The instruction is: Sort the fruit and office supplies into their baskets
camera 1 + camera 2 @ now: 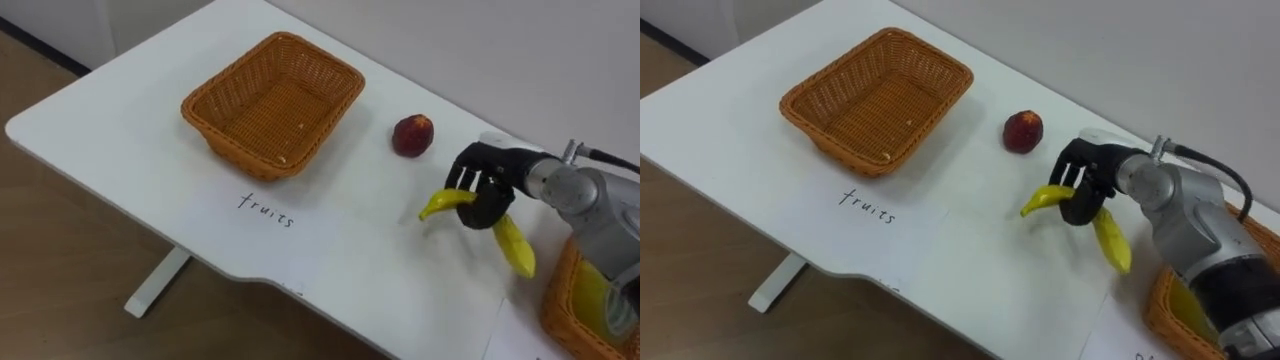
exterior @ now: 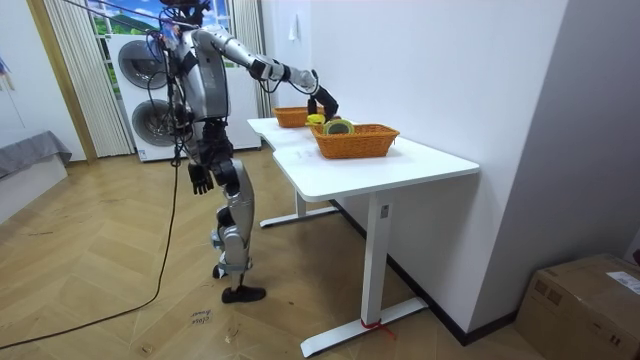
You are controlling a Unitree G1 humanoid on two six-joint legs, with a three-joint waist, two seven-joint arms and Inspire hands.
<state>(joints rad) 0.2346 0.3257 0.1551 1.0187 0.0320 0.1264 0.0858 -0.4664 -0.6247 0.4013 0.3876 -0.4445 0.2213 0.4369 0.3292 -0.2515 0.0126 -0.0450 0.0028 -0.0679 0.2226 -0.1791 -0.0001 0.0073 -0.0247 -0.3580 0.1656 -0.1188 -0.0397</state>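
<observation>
Grips the banana round its middle with the right hand, fingers and thumb curled tight about it, right of centre in the eye views, low over the white table (touching or just clear, hard to tell). Leaves the stem end poking left and the other end slanting toward the lower right. Hangs the left hand by the hip in the room view, too small there to read its state. Shows the fruit basket at upper left, no fruit in it yet, well apart from the banana, with a red fruit between them. Likely handles light and fairly stiff, with a smooth skin prone to slipping and flesh prone to bruising under a hard squeeze. Suits a mid-length hold, as here, for a balanced carry toward the upper left.
</observation>
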